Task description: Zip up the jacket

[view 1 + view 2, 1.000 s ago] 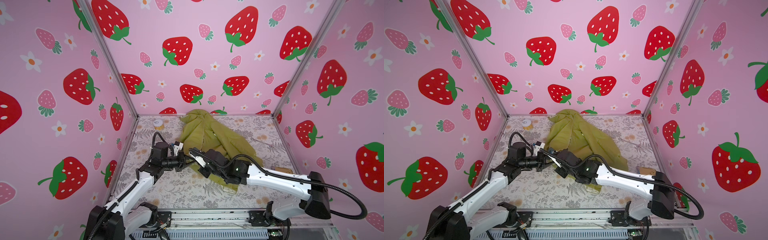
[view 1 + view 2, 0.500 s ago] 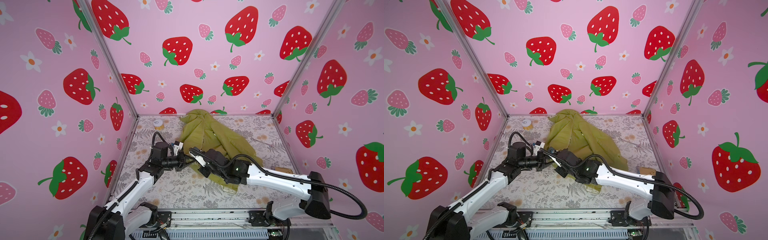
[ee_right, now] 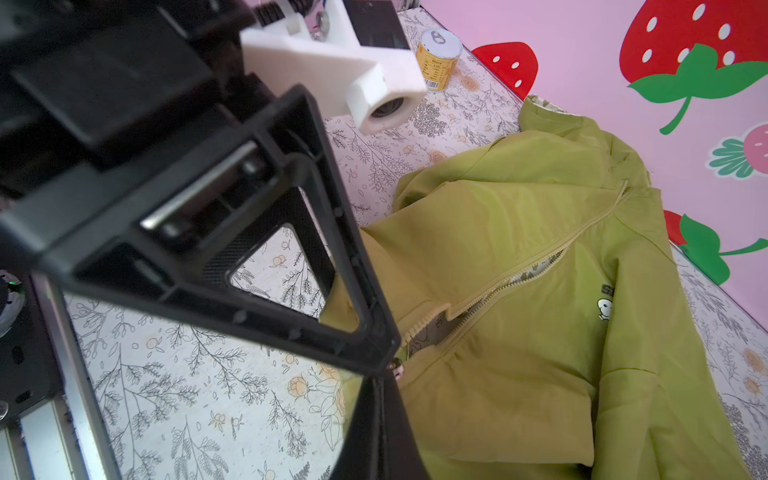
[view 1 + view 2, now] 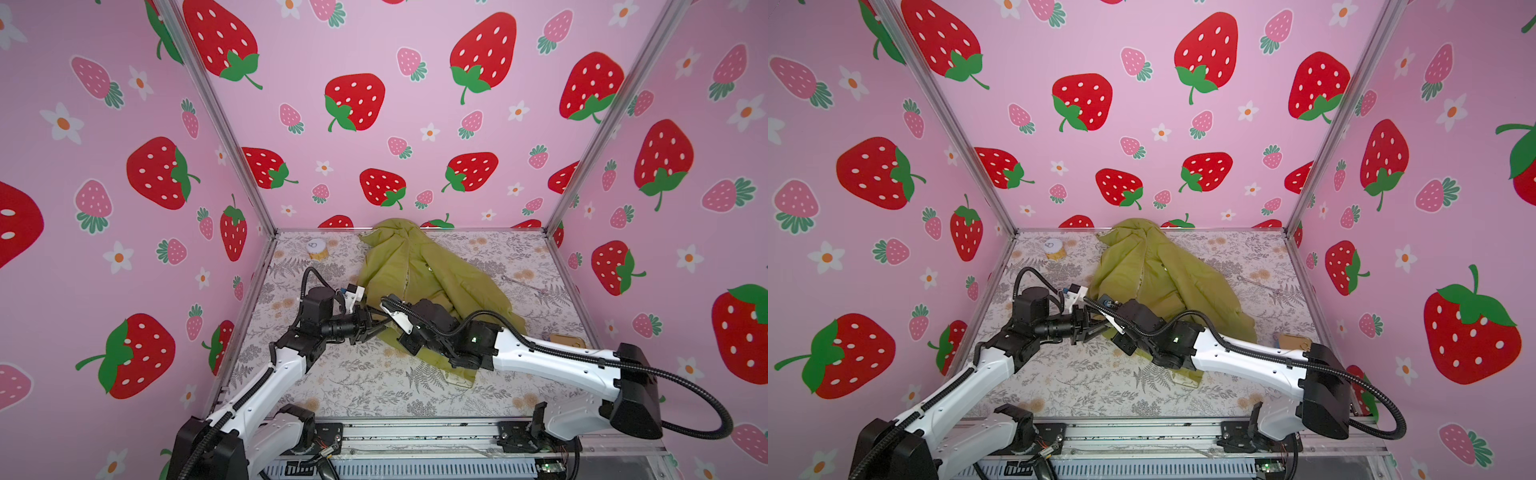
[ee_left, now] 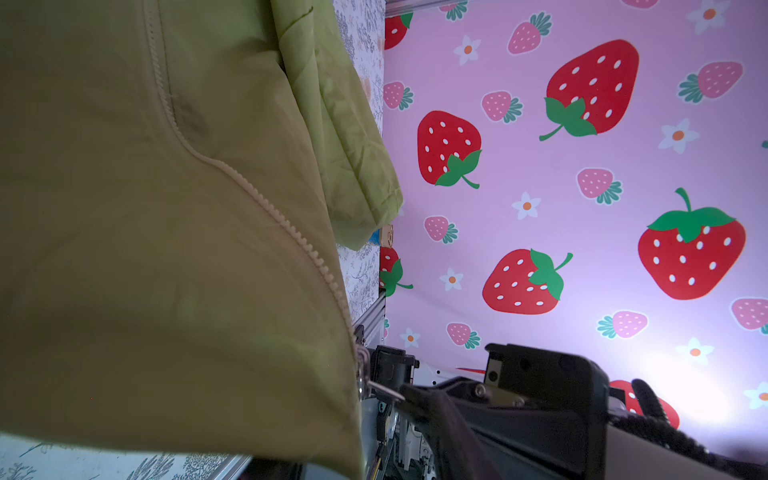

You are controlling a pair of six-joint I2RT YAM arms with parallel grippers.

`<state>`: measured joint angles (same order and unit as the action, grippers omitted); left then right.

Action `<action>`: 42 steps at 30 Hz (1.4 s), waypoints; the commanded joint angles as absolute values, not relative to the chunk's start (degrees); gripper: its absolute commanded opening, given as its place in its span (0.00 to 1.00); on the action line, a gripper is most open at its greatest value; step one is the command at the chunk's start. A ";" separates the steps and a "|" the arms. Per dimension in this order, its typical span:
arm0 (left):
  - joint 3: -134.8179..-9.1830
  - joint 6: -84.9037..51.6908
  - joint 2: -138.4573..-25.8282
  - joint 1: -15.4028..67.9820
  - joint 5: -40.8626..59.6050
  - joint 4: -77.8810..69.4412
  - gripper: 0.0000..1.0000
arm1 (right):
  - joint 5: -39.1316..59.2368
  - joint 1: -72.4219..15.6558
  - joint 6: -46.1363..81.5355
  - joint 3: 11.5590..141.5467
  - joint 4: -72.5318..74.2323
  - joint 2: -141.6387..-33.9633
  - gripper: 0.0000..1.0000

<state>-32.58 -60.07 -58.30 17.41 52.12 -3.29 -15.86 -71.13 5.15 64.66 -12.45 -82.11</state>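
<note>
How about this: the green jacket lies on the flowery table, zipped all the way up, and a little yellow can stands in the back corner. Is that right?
Not quite. The jacket isn't zipped up: the right wrist view shows its zipper teeth lying apart, with patterned lining between them. It does lie on the flowery table, and the yellow can does stand in the back corner.

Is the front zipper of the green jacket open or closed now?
Mostly open: the jacket shows two separate tooth rows in the right wrist view, with patterned lining between them.
</note>
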 commanded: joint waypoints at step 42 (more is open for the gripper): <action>-32.81 -51.70 -61.76 25.68 42.52 -9.54 0.24 | -0.40 -63.83 10.30 59.37 -2.22 -81.14 0.00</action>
